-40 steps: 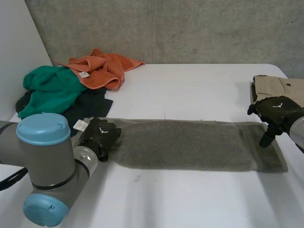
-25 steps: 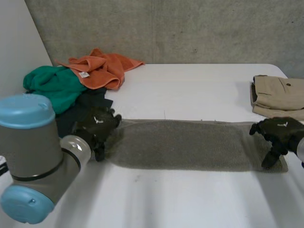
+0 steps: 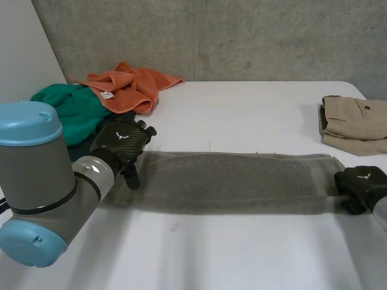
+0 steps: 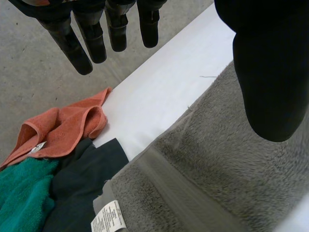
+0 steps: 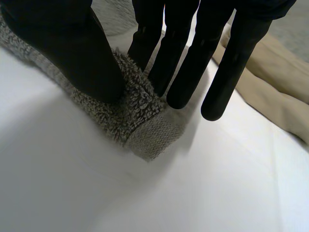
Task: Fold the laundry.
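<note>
Head view: a long grey terry towel [image 3: 236, 181] lies stretched flat across the white desk [image 3: 254, 115], one robot hand at each short end, probably so that it can be pulled smooth before one end is carried over to the other. The left hand [image 3: 124, 142] is over the left end and the right hand [image 3: 361, 184] at the right end. A crumpled orange towel [image 3: 130, 87] and a green cloth [image 3: 69, 109] wait at the far left corner, and a folded beige garment [image 3: 357, 124] sits well apart on the right. Left wrist view: the left hand's fingers [image 4: 96, 34] are straight and spread away from the thumb [image 4: 270, 72], gripping nothing, with the towel's hemmed end and its white label [image 4: 108, 217] under the palm, beside a dark cloth [image 4: 82, 179]. Right wrist view: the right hand's thumb [image 5: 72, 48] presses on the towel's corner [image 5: 130, 111] while straight fingers [image 5: 193, 58] close against it from behind, so I judge the corner is pinched.
</note>
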